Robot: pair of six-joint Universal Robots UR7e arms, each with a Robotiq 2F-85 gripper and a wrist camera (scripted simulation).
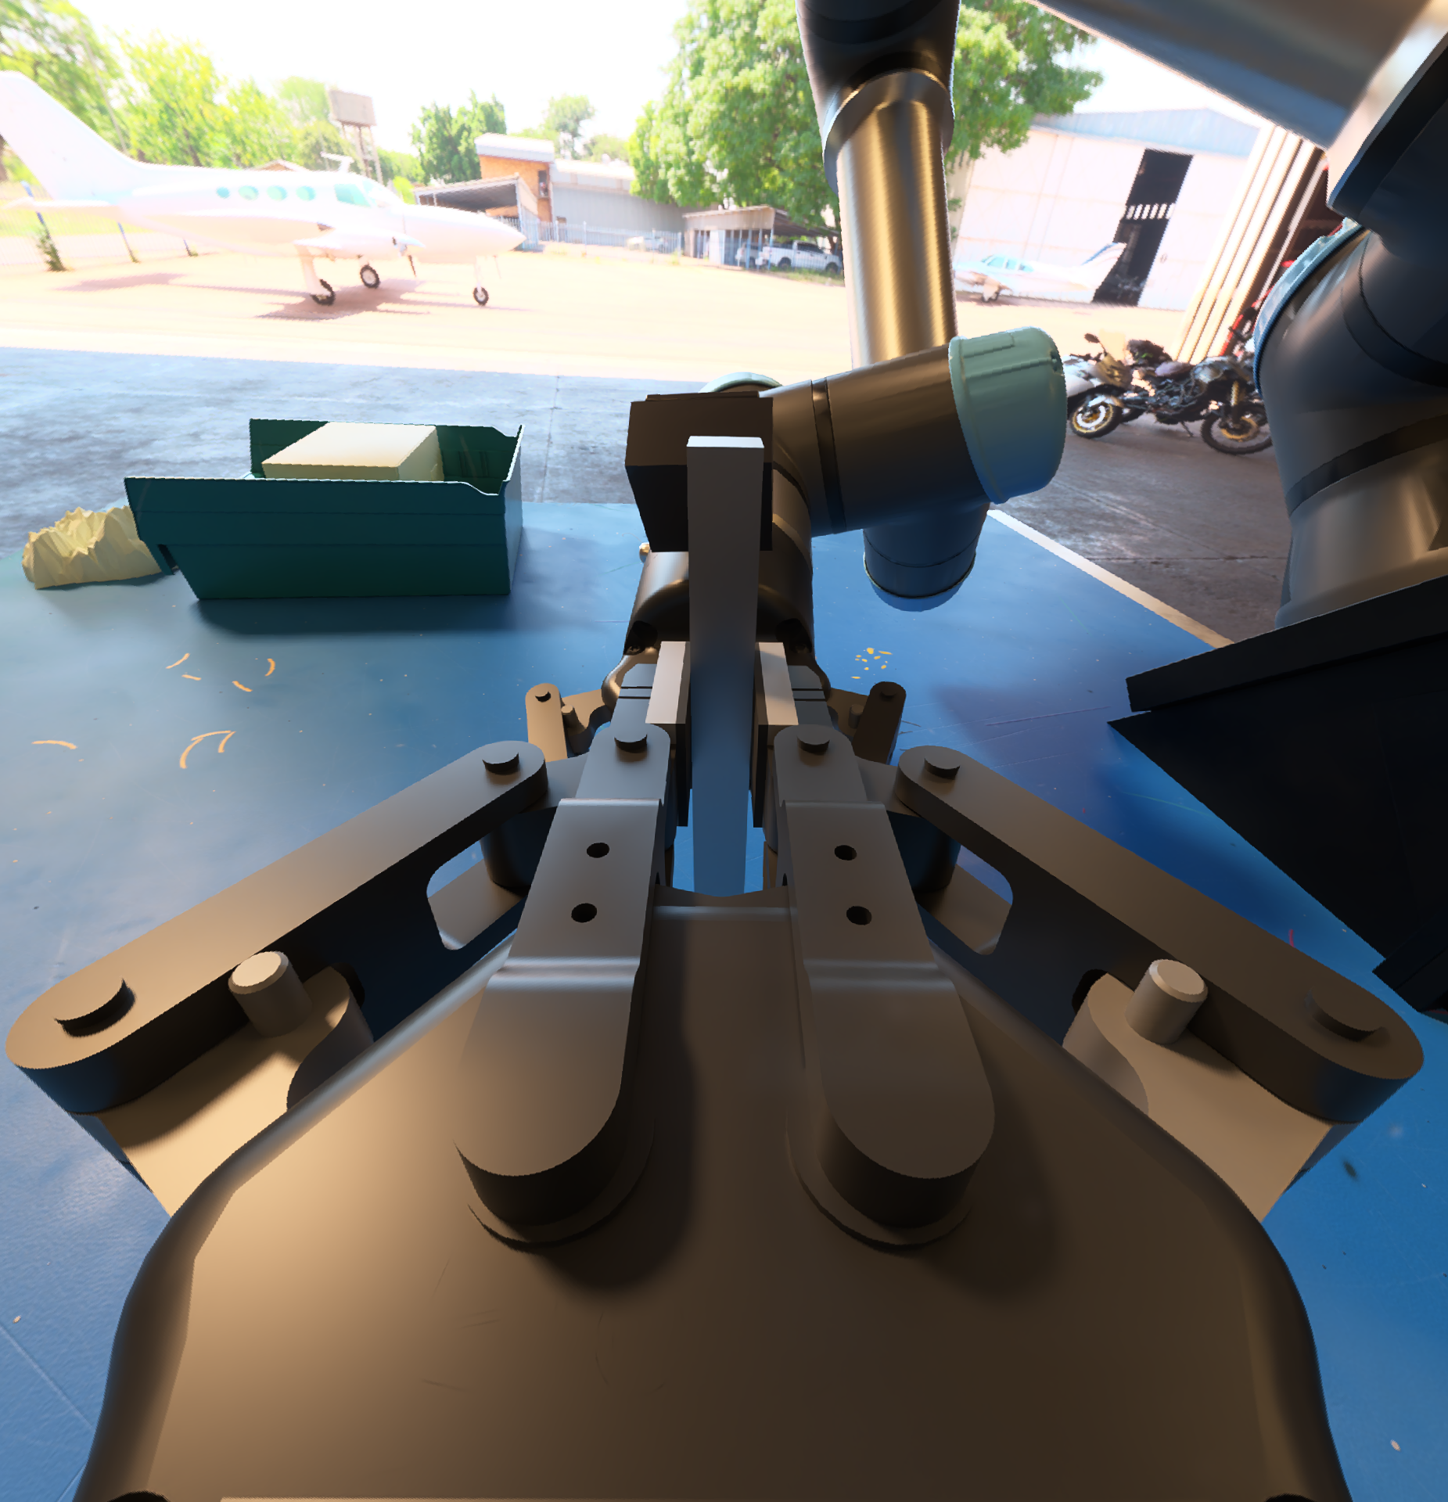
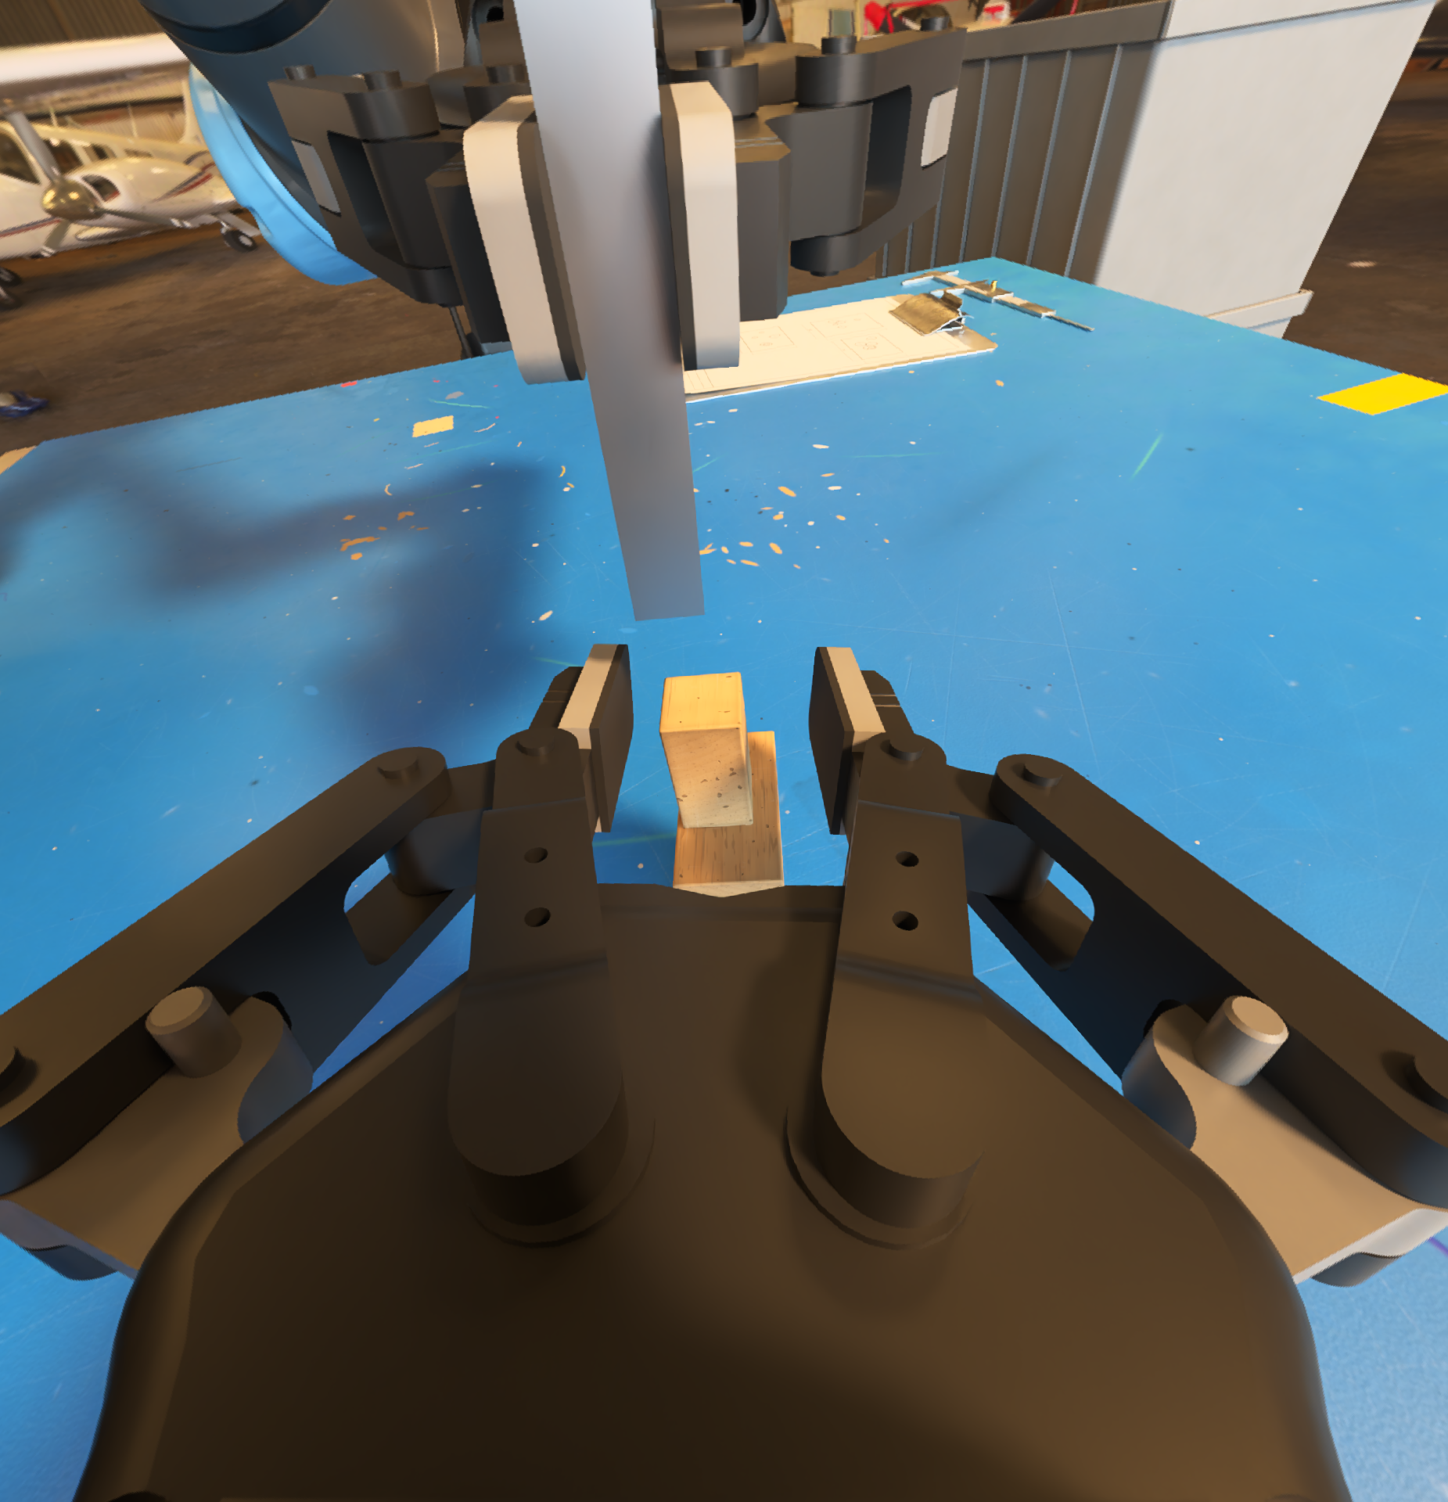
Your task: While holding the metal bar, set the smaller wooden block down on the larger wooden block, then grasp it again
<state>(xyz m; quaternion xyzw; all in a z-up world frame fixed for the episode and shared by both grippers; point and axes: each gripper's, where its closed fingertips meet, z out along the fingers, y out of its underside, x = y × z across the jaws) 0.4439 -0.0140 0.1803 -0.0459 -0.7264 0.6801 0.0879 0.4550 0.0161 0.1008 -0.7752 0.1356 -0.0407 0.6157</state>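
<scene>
In the right wrist view, the smaller wooden block [image 2: 704, 756] stands upright on the larger, flat wooden block [image 2: 732, 853], which lies on the blue table [image 2: 1110, 650]. My right gripper [image 2: 722, 683] is open; its fingers flank the smaller block with a gap on each side. My left gripper [image 1: 722, 691] is shut on the grey metal bar [image 1: 724, 569]. In the right wrist view the left gripper [image 2: 615, 244] holds the bar [image 2: 639, 406] above the table, and the bar's lower end hangs just beyond the blocks.
A green bin [image 1: 338, 536] holding a pale block stands at the far left, with a crumpled pale lump [image 1: 86, 544] beside it. A clipboard with paper [image 2: 834, 341] and a yellow patch [image 2: 1387, 394] lie far off. The right arm [image 1: 907, 455] stands behind the bar.
</scene>
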